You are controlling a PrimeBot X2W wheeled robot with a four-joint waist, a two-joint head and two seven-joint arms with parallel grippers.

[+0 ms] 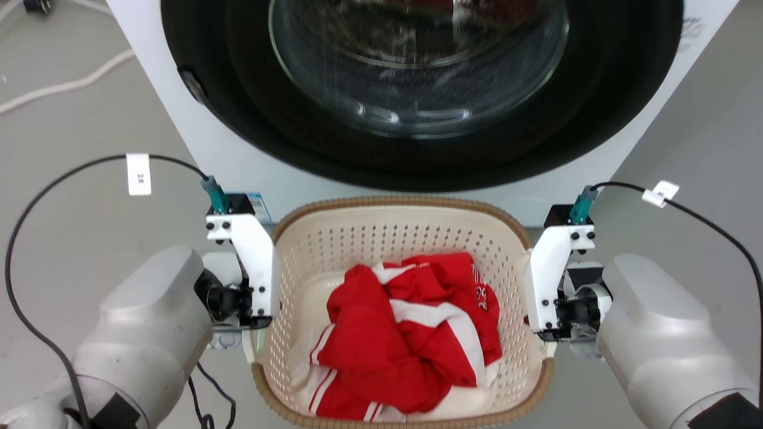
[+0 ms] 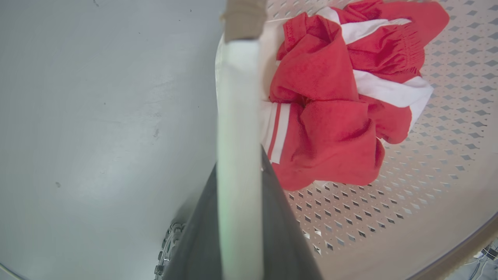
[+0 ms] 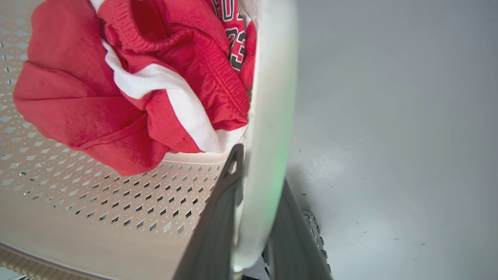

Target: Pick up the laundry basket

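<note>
You have the laundry basket (image 1: pixel 407 203) directly in front of the washing machine (image 1: pixel 231 152), its far rim near the machine's front. A bundle of sportswear (image 1: pixel 409 342) lies inside it. Your left pincer (image 2: pixel 239 186) straddles the basket's left handle (image 2: pixel 237 116), and your right pincer (image 3: pixel 256 202) straddles the right handle (image 3: pixel 272 97).

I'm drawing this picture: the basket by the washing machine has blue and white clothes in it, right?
No, the clothes in the laundry basket by the washing machine are red and white, not blue; the head view shows it.
</note>
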